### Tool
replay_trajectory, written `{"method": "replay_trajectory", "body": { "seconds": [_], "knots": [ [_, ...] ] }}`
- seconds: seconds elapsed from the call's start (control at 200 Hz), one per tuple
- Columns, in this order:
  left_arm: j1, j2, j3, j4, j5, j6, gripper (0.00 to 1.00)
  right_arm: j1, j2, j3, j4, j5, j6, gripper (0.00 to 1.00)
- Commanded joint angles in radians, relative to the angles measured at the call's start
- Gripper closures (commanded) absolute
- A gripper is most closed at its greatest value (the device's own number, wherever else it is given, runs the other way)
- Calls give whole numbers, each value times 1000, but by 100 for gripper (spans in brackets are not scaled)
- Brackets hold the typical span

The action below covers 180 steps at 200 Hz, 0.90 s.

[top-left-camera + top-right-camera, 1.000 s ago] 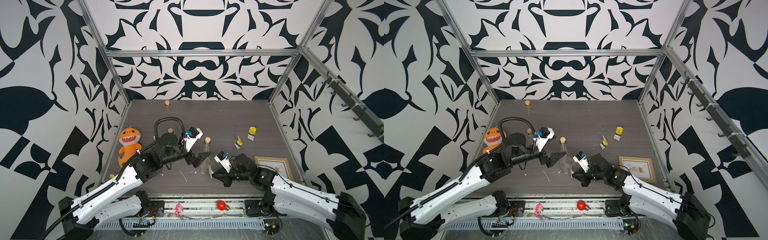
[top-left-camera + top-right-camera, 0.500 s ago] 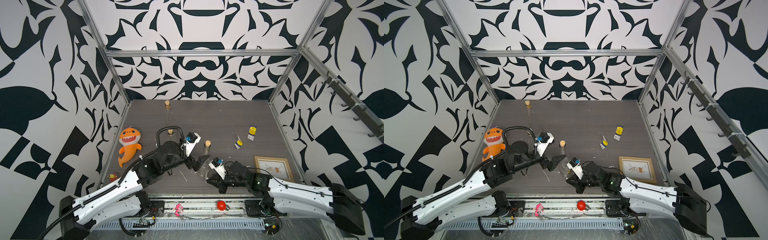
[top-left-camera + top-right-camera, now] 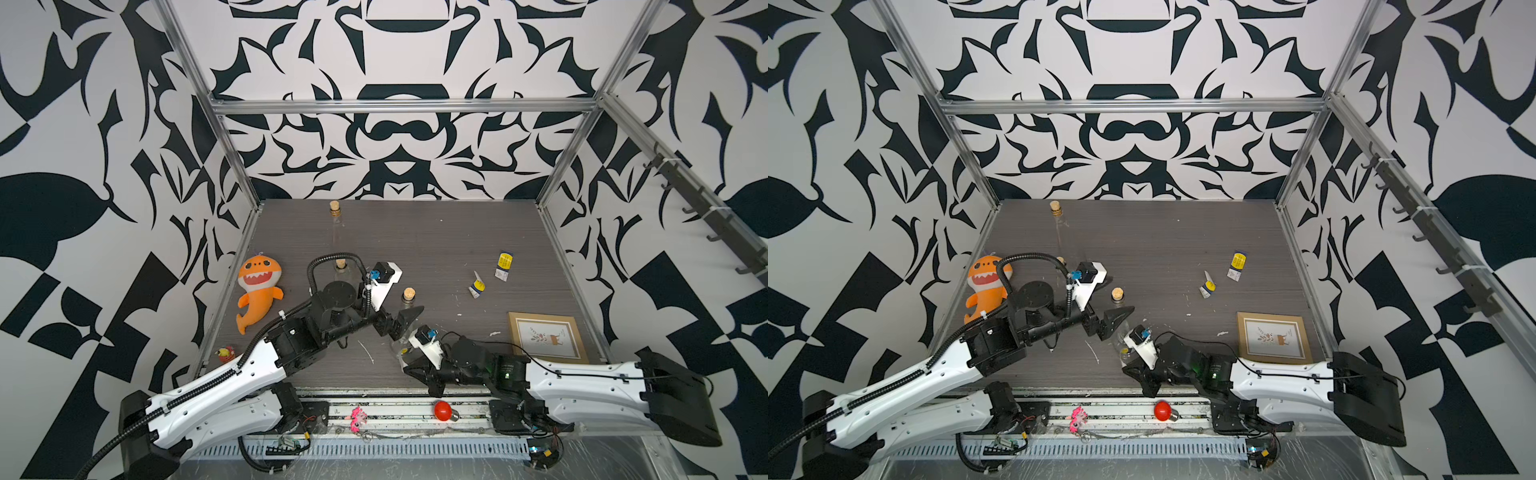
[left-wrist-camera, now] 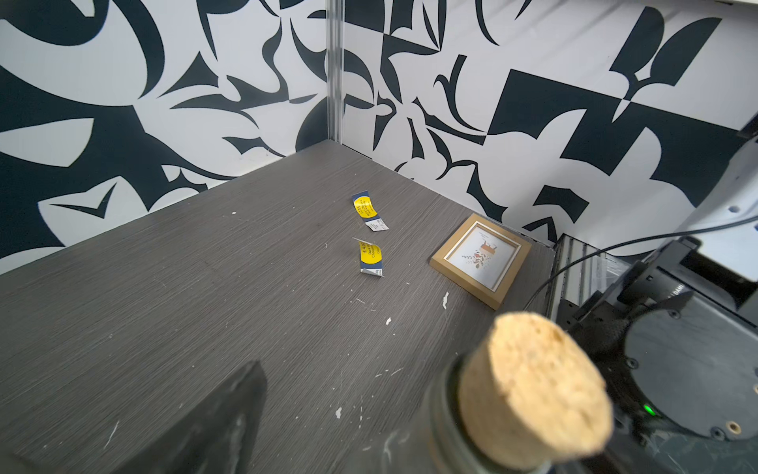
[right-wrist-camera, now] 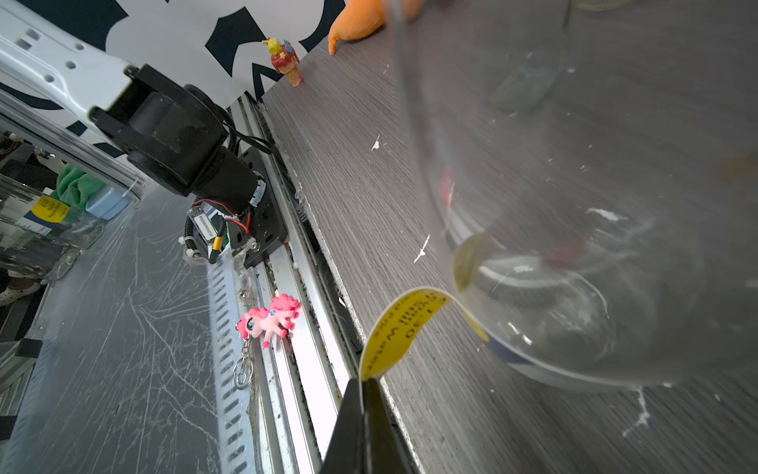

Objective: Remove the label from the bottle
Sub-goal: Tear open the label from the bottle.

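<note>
the bottle (image 3: pixel 398 347) stands upright near the front edge of the table (image 3: pixel 436 249), with its long axis vertical and the cork (image 3: pixel 409 293) pointing up. my right pincer (image 5: pixel 362 385) is fully closed on the free end of the label (image 5: pixel 400 328), which is yellow. the label curls away from the low part of the glass, and its other end is stuck there. my left pincer (image 3: pixel 400 322) is wide open beside the neck and holds nothing. i cannot tell if it touches the glass.
</note>
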Motion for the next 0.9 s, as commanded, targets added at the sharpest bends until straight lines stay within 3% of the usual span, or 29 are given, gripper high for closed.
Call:
{"method": "replay_trajectory", "body": {
  "seconds": [0.0, 0.135, 0.35, 0.435, 0.895],
  "knots": [
    [-18, 17, -12, 60, 1, -18, 1, 7, -18, -1, 49, 36, 13, 100],
    [-28, 32, -29, 114, -15, -25, 2, 7, -3, 0, 58, 32, 12, 100],
    [-36, 66, -31, 179, -26, -23, 14, 6, 21, 1, 80, 23, 17, 100],
    [-36, 75, -29, 193, -22, -20, 29, 6, 21, 1, 82, 21, 18, 100],
    [-36, 103, -37, 229, 38, -6, 81, 6, 54, 10, 83, 17, 7, 100]
  ]
}}
